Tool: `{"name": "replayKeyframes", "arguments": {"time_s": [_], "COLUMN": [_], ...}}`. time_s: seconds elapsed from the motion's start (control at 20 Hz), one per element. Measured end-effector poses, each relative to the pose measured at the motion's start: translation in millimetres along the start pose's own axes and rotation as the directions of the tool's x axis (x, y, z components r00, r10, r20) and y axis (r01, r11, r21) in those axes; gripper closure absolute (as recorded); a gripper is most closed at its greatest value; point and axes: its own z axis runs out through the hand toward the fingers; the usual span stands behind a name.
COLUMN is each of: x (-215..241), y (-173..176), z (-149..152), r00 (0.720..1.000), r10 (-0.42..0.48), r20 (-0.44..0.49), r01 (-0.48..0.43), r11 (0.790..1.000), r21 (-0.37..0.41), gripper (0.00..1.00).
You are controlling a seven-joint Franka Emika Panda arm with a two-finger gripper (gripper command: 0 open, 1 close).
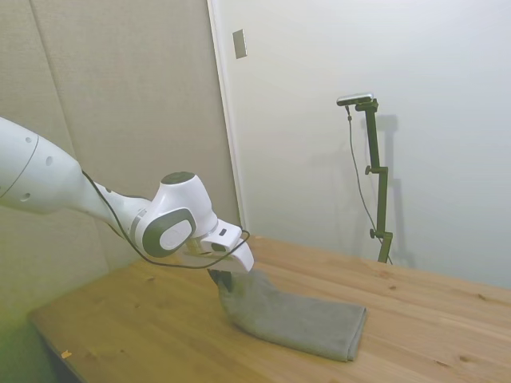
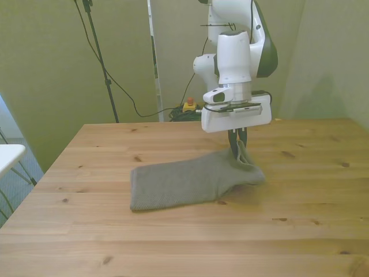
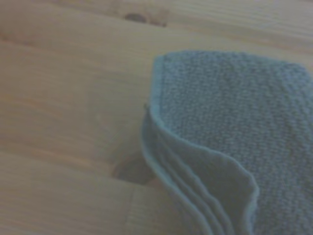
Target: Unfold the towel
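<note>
The towel (image 2: pixel 184 182) is grey-green terry cloth, folded, lying on the wooden table (image 2: pixel 173 242). In the front view its right end is pulled up off the wood into a peak. My gripper (image 2: pixel 238 144) is shut on that raised end, a little above the table. In the side view the gripper (image 1: pixel 226 281) holds the towel (image 1: pixel 299 319) at its left end, and the rest slopes down flat toward the right. The wrist view shows the towel (image 3: pixel 234 132) from close, with several stacked edge layers curling up from the boards.
The table's near edge in the side view runs along the lower left (image 1: pixel 48 335). A yellow box with a red button (image 2: pixel 189 105) and cables lie on the floor behind the table. A white surface (image 2: pixel 8 154) juts in at the front view's left.
</note>
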Motion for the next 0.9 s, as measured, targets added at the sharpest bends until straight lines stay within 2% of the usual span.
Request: {"name": "replayKeyframes", "arguments": {"time_s": [0.2, 0.65, 0.9], "x": [-15, -19, -11], "y": [-4, -3, -2], "z": [2, 2, -10], "r00": [0.994, 0.992, 0.992], "r10": [-0.067, -0.075, 0.009], "r20": [0.088, 0.102, 0.128], "r01": [0.068, 0.076, -0.001], "r11": [0.998, 0.997, 0.998], "r21": [-0.003, -0.009, -0.062], "gripper": [0.00, 0.00, 0.00]}}
